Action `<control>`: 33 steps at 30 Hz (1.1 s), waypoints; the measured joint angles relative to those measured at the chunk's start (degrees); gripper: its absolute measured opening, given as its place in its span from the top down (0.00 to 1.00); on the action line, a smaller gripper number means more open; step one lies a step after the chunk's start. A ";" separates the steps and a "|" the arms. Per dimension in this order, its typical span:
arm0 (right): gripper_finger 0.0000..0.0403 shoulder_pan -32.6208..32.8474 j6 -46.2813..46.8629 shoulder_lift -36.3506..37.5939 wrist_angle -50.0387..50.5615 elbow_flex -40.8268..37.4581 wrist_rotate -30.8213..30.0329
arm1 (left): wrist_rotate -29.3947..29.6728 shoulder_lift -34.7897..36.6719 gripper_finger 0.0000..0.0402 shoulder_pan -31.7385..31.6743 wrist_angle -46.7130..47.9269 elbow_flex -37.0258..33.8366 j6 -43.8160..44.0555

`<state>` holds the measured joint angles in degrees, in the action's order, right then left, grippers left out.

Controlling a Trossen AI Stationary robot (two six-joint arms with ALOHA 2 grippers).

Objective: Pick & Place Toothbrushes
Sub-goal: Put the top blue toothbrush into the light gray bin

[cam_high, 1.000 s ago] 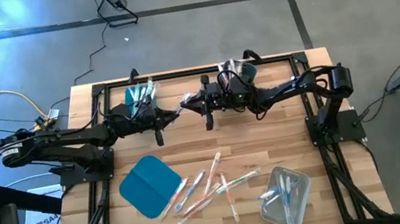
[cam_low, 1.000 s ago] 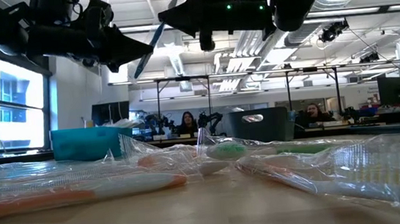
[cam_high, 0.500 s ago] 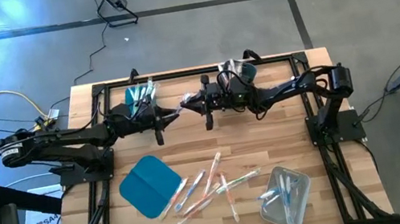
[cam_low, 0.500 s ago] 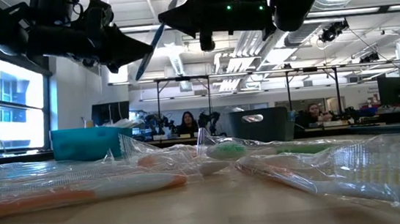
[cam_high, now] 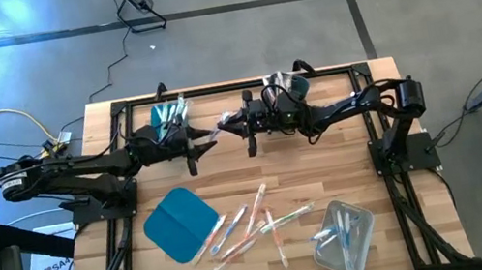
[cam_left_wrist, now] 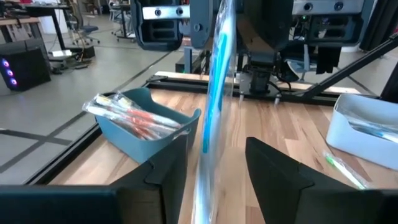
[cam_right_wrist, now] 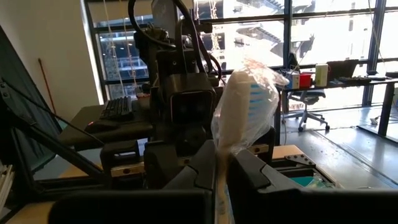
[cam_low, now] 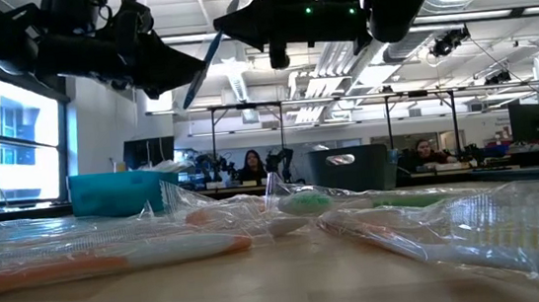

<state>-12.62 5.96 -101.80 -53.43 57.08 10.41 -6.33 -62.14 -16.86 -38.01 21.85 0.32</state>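
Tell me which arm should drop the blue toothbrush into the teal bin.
Right, probably. The left hand hangs right beside the teal bin, but the right hand is shut on the blue toothbrush, farther toward the table's middle.

high view: straight down from way up, whole table [cam_high: 323, 156] in frame plus floor all around, both arms facing each other along the far edge.
low view: sitting right at tabletop level, looking flat across into the room; wrapped toothbrushes [cam_low: 111, 253] are super close to the lens, arms hang in from above.
left wrist view: looks forward between its own fingers [cam_left_wrist: 273, 168] at the right arm.
right wrist view: looks forward toward the windows.
shared: both wrist views see the opposite arm; high and low both catch the teal bin.
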 joint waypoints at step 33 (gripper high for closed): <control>0.97 2.35 10.87 30.17 60.16 -0.02 -10.58 | 0.09 1.28 0.60 -0.02 9.81 0.04 -3.50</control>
<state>-10.27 16.82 -71.63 6.73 57.06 -0.16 -6.24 -60.86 -16.88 -28.21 21.89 -3.18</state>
